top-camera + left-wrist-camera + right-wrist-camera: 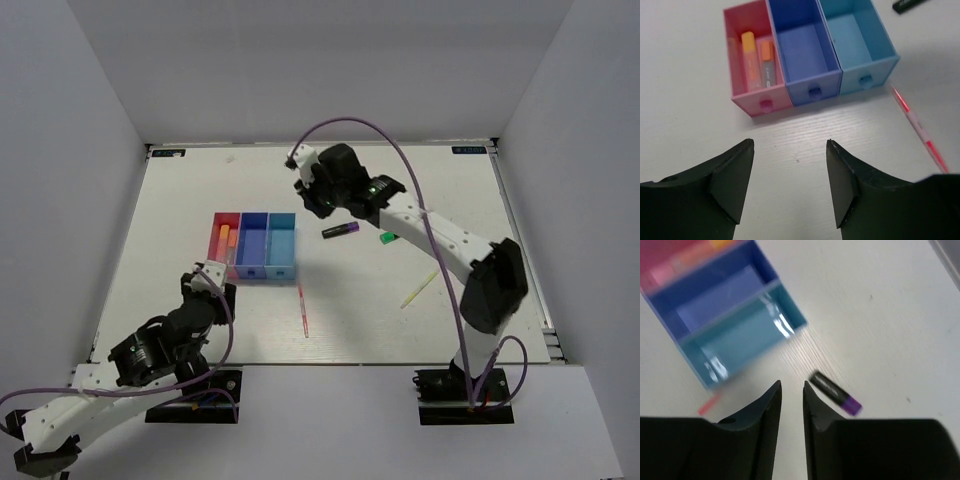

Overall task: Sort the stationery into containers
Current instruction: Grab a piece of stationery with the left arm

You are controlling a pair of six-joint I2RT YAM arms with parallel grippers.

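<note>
The three joined bins stand left of centre: pink-red point(224, 243), dark blue point(252, 243), light blue point(281, 243). The pink-red bin point(762, 105) holds two orange markers point(750, 60); the dark blue point(805, 50) and light blue point(855, 35) bins hold nothing. A black highlighter with a purple end point(340, 230) lies right of the bins, a green-ended item point(387, 237) beyond it. A pink-red pen point(303, 308) and a pale yellow pen point(420, 288) lie nearer. My left gripper point(790, 142) is open and empty in front of the bins. My right gripper point(792, 385) hovers empty beside the highlighter point(835, 394), jaws narrowly apart.
White walls close the table on the left, back and right. The left arm point(160, 345) reaches up from the near left corner. The right arm point(440, 240) arches over the right half, with its purple cable looping above. The pink-red pen point(917, 130) lies just right of my left gripper.
</note>
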